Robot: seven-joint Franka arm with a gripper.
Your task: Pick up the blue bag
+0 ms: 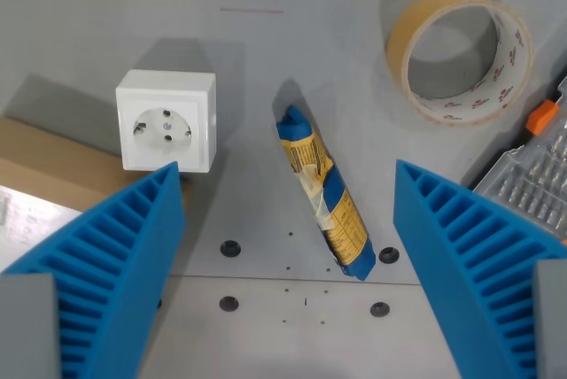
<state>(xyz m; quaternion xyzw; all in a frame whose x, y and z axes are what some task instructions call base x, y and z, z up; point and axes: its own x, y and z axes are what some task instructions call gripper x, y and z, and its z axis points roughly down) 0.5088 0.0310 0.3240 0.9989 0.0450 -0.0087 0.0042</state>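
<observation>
My blue ribbed gripper (288, 264) hangs wide apart above the slim blue-and-yellow crinkled plastic bag (325, 193), lying diagonally between my fingers; descending askew, I risk pinching one end only; the white square wall socket (166, 120) sits near.

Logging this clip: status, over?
Gripper open, empty, above table. Blue bag lies between fingers, ungrasped. White socket and tape roll stand clear.

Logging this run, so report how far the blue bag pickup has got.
Done: the gripper is open and lined up, with the blue bag lying on the table between its two blue fingers. In hand: nothing is gripped; both fingers stand clear of the bag. Left: descend, close on the bag and lift it. The white socket and tape roll lie off to the sides.
</observation>
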